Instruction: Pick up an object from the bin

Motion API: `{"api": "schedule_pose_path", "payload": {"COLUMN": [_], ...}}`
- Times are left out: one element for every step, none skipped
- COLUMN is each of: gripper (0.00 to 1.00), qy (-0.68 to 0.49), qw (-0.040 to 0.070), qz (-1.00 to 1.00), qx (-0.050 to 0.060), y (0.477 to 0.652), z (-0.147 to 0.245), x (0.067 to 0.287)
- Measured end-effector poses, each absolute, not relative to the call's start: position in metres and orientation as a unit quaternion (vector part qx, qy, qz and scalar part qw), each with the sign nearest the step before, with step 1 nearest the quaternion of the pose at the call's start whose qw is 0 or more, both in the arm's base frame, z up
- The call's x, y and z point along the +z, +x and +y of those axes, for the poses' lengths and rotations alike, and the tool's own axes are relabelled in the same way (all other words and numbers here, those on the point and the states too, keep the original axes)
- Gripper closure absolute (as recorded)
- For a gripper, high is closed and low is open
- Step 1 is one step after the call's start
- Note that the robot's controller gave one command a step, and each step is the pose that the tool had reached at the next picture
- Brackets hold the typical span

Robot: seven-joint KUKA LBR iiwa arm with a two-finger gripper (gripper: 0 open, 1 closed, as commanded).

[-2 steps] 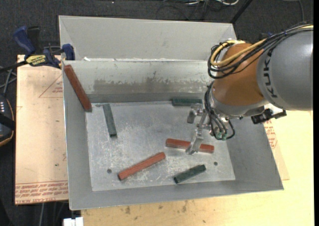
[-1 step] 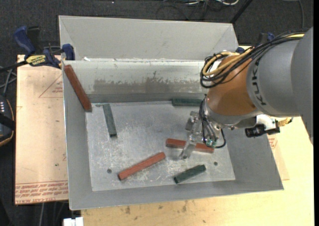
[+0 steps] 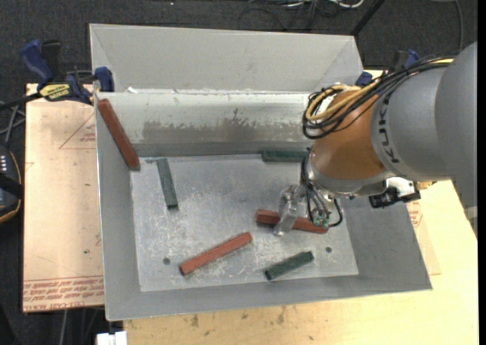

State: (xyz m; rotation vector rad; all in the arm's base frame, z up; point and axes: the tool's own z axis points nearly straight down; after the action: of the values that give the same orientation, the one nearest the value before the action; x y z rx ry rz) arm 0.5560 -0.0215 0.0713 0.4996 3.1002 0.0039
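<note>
The end effector hangs right over the middle of a short red-brown bar lying right of centre in the bin, its long axis almost crosswise, and whether the end effector is open or closed I cannot tell.

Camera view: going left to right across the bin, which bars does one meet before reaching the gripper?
long red-brown bar, leaning at the far left → grey-green flat bar, lying near the back → slanted red-brown bar, lying towards the front → gripper
</note>
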Motion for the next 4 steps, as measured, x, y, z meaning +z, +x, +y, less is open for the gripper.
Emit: {"api": "schedule_pose_path", "payload": {"gripper": [1.0,1.0,1.0,1.0], "qy": [0.159,0.159,0.159,0.159], "qw": [0.001,0.0,0.001,0.0], "qz": [0.987,0.987,0.987,0.987], "qx": [0.001,0.001,0.001,0.0], "y": [0.556,0.556,0.556,0.555], "z": [-0.022,-0.021,-0.022,-0.022], "x": [0.071,0.075,0.082,0.09]}}
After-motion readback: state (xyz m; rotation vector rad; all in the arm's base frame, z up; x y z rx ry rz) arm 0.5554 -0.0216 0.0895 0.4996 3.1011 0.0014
